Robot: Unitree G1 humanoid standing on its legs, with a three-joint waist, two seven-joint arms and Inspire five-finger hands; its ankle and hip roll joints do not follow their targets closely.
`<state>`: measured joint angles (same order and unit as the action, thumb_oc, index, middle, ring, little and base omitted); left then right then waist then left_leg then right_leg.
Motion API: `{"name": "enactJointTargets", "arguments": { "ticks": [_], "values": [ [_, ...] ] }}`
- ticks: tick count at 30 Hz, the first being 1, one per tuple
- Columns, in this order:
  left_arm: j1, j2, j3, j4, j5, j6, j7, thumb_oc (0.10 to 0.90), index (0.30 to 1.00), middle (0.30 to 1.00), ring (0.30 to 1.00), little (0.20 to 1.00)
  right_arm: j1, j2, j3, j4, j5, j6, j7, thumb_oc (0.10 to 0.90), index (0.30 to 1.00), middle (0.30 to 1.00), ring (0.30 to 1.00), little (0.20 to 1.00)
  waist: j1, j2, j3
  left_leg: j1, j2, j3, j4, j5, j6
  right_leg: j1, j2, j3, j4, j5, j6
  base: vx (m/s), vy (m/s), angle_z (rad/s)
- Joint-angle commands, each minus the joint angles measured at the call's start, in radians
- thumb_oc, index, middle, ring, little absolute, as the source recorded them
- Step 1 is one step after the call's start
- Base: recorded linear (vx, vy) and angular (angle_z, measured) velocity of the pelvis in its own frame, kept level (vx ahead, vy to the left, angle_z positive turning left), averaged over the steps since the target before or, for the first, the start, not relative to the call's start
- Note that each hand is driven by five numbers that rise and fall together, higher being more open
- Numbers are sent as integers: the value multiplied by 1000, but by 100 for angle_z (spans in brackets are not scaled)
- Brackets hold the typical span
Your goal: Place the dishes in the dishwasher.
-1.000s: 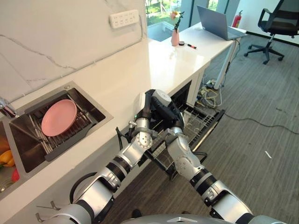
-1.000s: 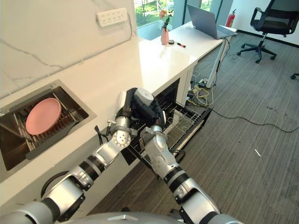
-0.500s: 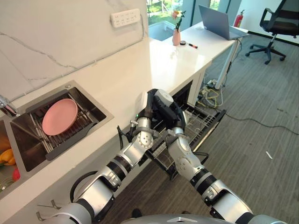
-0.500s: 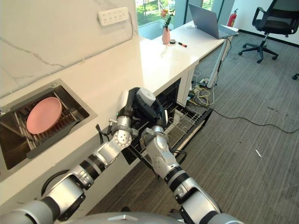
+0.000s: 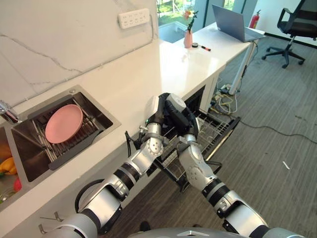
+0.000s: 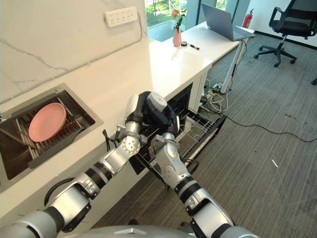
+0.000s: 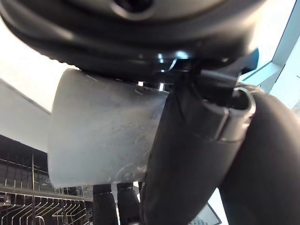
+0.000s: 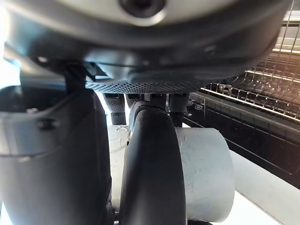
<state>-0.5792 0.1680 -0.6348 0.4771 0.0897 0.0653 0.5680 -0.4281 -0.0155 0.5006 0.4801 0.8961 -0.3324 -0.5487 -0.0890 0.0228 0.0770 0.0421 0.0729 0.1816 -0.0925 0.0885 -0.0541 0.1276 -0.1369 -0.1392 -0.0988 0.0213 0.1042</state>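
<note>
While the pink plate (image 5: 63,123) sits on the sink rack (image 5: 74,136), well left of both hands, the pulled-out dishwasher rack (image 5: 210,130) waits. Left hand (image 5: 159,115) and right hand (image 5: 184,120) hover together at the worktop (image 5: 129,84) edge; their fingers are partly closed around the white cup. I'd pass the white cup from the left hand to the right hand first.

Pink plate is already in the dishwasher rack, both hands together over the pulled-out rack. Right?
Not quite. The pink plate lies in the sink, as the left eye view shows. The left hand and right hand are together over the pulled-out dishwasher rack.
</note>
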Motion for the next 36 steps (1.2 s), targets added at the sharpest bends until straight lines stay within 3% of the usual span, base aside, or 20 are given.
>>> {"name": "enactJointTargets", "arguments": {
  "ticks": [1, 8, 14, 20, 22, 25, 36],
  "values": [
    [-198, -165, -173, 11, 27, -184, -48, 800, 900, 900, 900, 900, -306, 77, -196, 41, -43, -91, -46, 400, 300, 300, 300, 300, 40, -11, -34, 119, 30, -12, 5, -143, -19, -13, -50, -50, 12, 4, 71, -10, 2, 3],
    [-223, -187, -248, 79, 123, -121, -189, 800, 900, 900, 900, 900, -368, 46, -317, 104, -61, -92, -102, 400, 300, 300, 300, 300, 41, 0, -32, 113, 28, -20, 5, -144, -20, -13, -49, -60, 12, -3, 73, -10, 8, 4],
    [-203, -117, -211, -17, 133, -105, -238, 800, 900, 900, 900, 900, -397, -7, -388, 127, -95, -86, -129, 400, 300, 300, 300, 300, 56, 3, -24, 107, 33, -30, 5, -139, -24, -17, -47, -75, 12, -12, 75, -10, -3, 7],
    [-193, -91, -190, -35, 138, -107, -246, 800, 900, 900, 900, 900, -398, -24, -402, 135, -108, -79, -131, 400, 300, 300, 300, 300, 62, 3, -23, 106, 33, -34, 5, -138, -25, -16, -48, -79, 12, -15, 75, -2, -1, 5],
    [-103, 47, -113, -190, 123, -132, -272, 800, 900, 900, 900, 900, -377, -80, -425, 133, -159, -54, -127, 400, 300, 300, 300, 300, 82, 1, -15, 102, 33, -42, 5, -137, -25, -12, -50, -93, 12, -17, 75, -9, -3, 14],
    [-34, 98, -69, -283, 98, -153, -285, 800, 900, 900, 900, 900, -361, -113, -447, 145, -189, -45, -134, 400, 300, 300, 300, 300, 97, -1, -11, 100, 34, -50, 5, -135, -26, -7, -50, -101, 12, -19, 74, -2, -4, 7],
    [75, 141, -5, -368, 14, -184, -277, 800, 900, 900, 900, 900, -254, -125, -419, 146, -224, -7, -125, 400, 300, 300, 300, 300, 107, -9, -5, 102, 33, -63, 5, -133, -28, 8, -49, -121, 12, -24, 67, 2, -4, 8]
  ]
}}
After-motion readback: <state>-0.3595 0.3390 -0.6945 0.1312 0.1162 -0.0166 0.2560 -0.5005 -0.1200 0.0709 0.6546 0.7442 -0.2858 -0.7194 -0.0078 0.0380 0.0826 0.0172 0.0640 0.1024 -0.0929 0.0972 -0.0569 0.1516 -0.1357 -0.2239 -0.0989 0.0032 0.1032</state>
